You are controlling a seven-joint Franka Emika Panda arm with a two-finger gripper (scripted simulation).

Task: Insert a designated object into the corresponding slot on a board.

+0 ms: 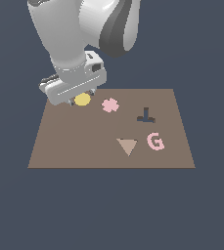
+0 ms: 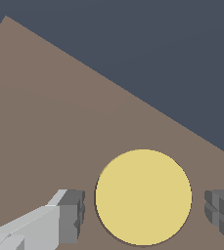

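The robot arm comes down from the top of the exterior view, and its gripper [image 1: 80, 95] sits low over the far left corner of the brown board [image 1: 74, 151]. The yellow disc [image 1: 82, 100] lies flat on the board right under the gripper, partly hidden by the gripper body in the exterior view. In the wrist view the disc [image 2: 143, 197] looks big and round, w/ a thin dark rim around it, so it seems to sit in its round slot, flush w/ the board [image 2: 50, 122]. The gripper [image 2: 145, 210] is spread wide: one grey finger [image 2: 70, 215] is on one side of the disc and the other finger [image 2: 223, 212] on the other side, w/ a gap each side, so neither touches it. On the board, just to the right of the disc in the exterior view, is a pink flower piece [image 1: 110, 105]. Further right is a dark T-shaped hole [image 1: 145, 117]. Nearer the front edge are a tan triangle [image 1: 127, 146] and, beside it on the right, a pink letter G [image 1: 155, 141]. Around the board it is all dark blue-grey floor [image 1: 111, 210].
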